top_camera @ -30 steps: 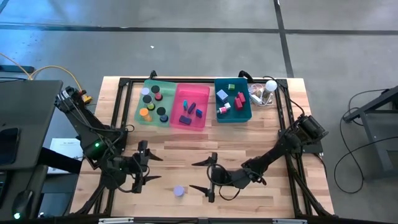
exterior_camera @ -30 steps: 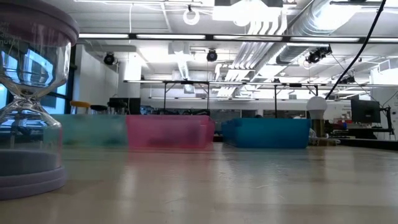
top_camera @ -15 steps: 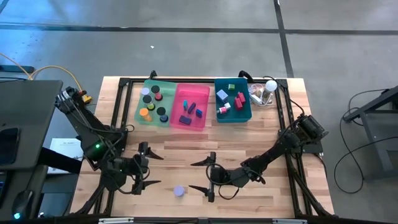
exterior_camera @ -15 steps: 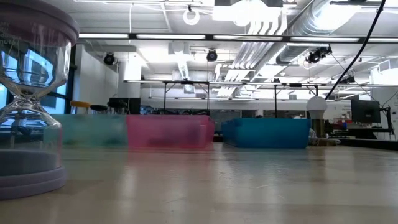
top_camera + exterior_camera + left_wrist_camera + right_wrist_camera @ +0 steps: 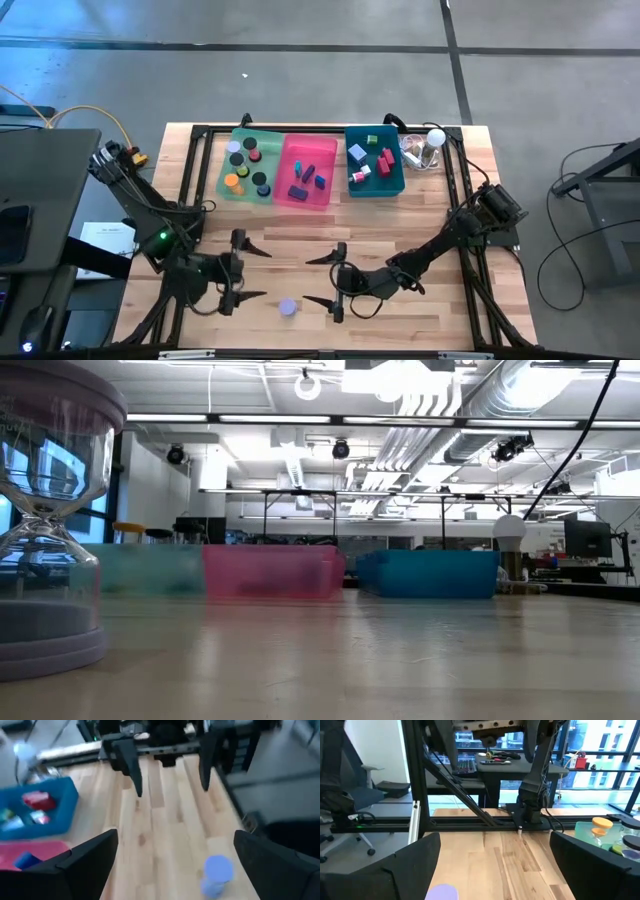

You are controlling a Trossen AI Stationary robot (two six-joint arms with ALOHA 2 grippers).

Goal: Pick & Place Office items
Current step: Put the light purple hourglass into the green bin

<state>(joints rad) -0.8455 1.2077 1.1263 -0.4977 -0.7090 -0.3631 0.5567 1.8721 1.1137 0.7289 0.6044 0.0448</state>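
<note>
1 lavender piece point(image 5: 288, 307) stood alone on the table's point(image 5: 400, 230) near edge, between the left gripper point(image 5: 247, 270) and right gripper point(image 5: 322, 278), touching neither. Both had fingers spread wide and held nothing. Risk, as judged: the tall, narrow piece could tip or roll off if a finger clipped it on approach. Bin contents were unreadable at table level.

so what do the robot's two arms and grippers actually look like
Both arms are dark, nearly black, built of slim jointed links. The left arm shows a small green light near its wrist and yellow cabling at its base. The right arm has a blocky dark base joint. The left gripper and right gripper each carry two thin, pointed black fingers tapering like wedges.
</note>
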